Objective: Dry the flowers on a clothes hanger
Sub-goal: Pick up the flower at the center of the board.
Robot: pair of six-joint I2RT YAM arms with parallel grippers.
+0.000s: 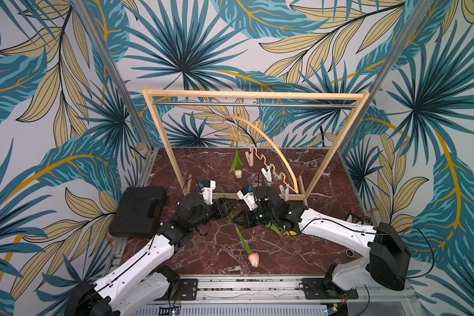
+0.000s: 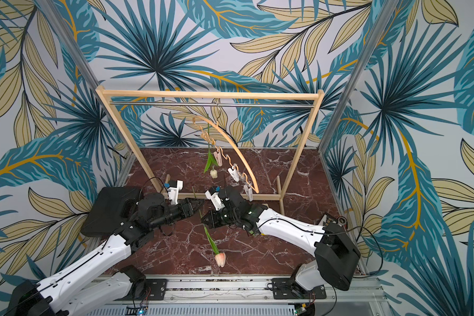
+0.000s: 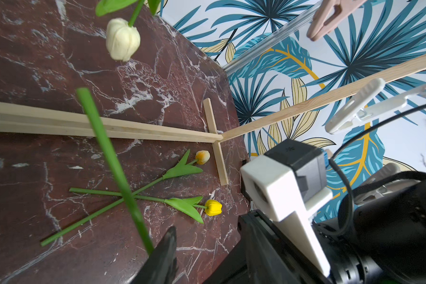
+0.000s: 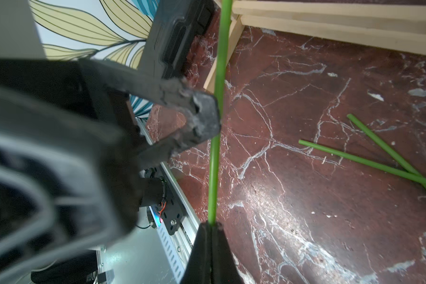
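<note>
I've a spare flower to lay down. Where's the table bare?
Bare: the table behind the rack, back right, and the front strip between left arm and right arm. Crowded: where left gripper and right gripper meet at the pink tulip, and by the yellow tulips at the rack's foot.

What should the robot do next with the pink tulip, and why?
Probably close the left pincer on the pink tulip's stem. The right pincer is shut on that stem, and the left one's tip sits right beside it, so a second grip looks ready.
</note>
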